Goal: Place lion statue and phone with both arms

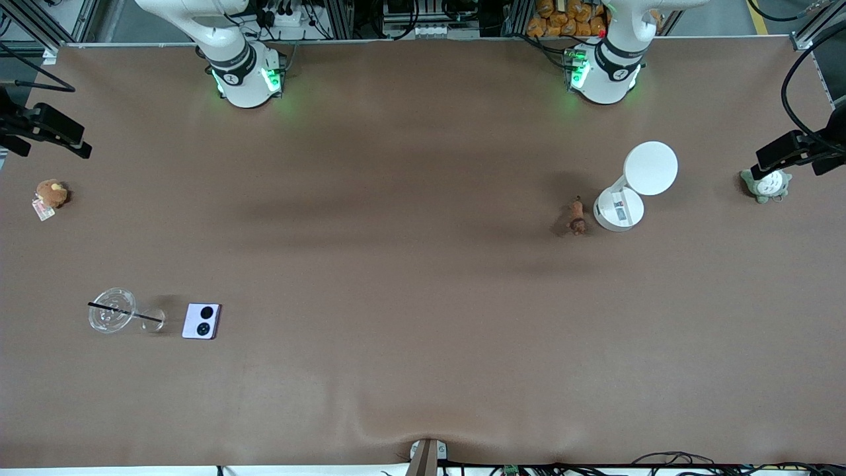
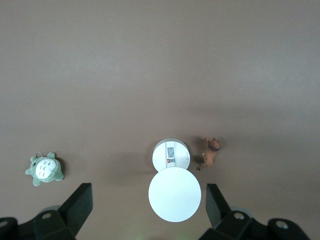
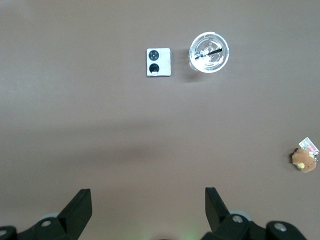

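Front view, small brown lion statue [image 1: 577,218], flat square phone [image 1: 201,321]

A brown counter [image 1: 423,264] carries a clear lidded cup [image 1: 112,310] with black straw at lower left, a white lamp [image 1: 633,188] at upper right, and small plush toys [image 1: 765,184] [image 1: 50,194] near each side edge.

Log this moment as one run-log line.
left gripper open, high over white lamp | right gripper open, high over bare table | lion statue beside lamp | phone beside clear cup
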